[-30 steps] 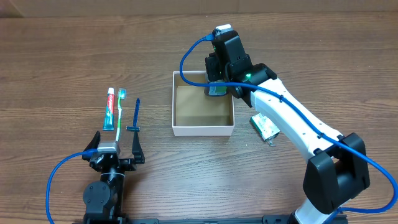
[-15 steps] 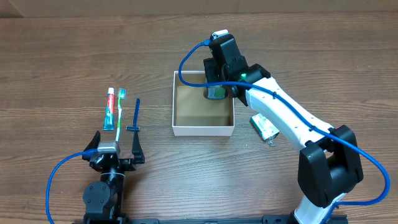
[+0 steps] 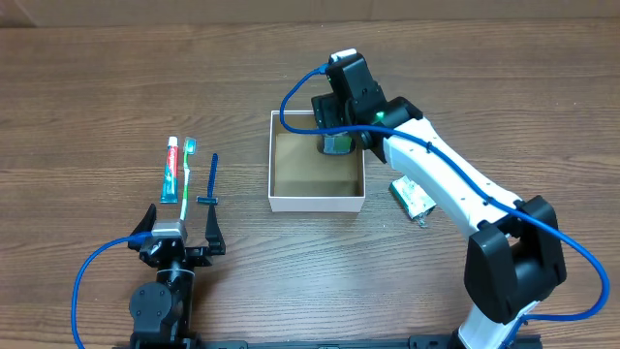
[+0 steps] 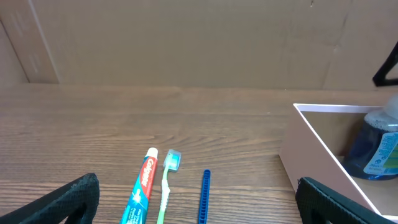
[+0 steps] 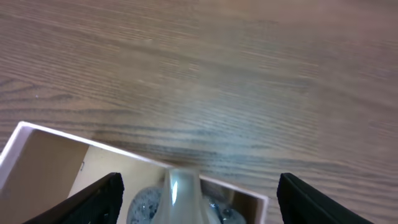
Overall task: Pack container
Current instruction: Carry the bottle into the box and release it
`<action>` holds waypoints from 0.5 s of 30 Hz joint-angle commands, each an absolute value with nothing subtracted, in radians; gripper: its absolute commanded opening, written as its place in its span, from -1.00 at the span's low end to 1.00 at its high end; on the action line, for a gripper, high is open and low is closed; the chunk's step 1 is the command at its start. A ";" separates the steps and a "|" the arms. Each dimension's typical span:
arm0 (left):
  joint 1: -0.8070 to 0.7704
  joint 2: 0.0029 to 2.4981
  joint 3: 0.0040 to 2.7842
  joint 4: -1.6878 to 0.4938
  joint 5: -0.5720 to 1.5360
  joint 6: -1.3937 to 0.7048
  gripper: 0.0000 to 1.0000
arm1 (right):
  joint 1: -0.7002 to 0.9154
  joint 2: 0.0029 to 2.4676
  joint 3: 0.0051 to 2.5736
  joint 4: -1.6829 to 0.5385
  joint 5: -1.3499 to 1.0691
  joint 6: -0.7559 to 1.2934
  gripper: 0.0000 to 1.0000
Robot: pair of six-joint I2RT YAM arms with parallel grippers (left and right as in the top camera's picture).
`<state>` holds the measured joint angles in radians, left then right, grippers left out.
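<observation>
The container [image 3: 317, 204], a shallow white-walled box with a brown floor, sits mid-table. A blue mouthwash bottle [image 3: 338, 144] stands upright in its far right corner. My right gripper [image 3: 339, 131] hangs over the bottle, open. In the right wrist view its fingers stand well apart on either side of the bottle's clear cap [image 5: 180, 196], above the container's far wall [image 5: 56, 138]. My left gripper [image 3: 181, 242] rests open and empty near the front left edge. From the left wrist view I see the container [image 4: 311, 134] and the bottle [image 4: 378, 146] at the right.
A toothpaste tube [image 3: 170, 170], a green toothbrush [image 3: 187, 173] and a blue razor [image 3: 211, 179] lie side by side left of the container, just ahead of the left gripper. A green-and-white packet [image 3: 413, 199] lies right of the container, under the right arm.
My right gripper has gone from shut on the bottle to open, leaving the bottle standing in the container's corner. The arm moved slightly down. The left arm has not moved.
</observation>
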<state>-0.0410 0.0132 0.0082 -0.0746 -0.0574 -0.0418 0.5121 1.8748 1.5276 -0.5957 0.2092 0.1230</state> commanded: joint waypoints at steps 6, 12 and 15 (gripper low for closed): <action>-0.032 0.006 0.005 -0.071 -0.062 -0.029 1.00 | 0.515 1.620 1.659 -0.818 0.270 0.123 0.67; -0.032 0.006 0.005 -0.071 -0.062 -0.030 1.00 | 0.446 1.499 1.659 -1.101 0.268 0.138 0.68; -0.032 0.006 0.005 -0.070 -0.062 -0.030 1.00 | 0.367 1.485 1.657 -1.233 0.259 0.136 0.71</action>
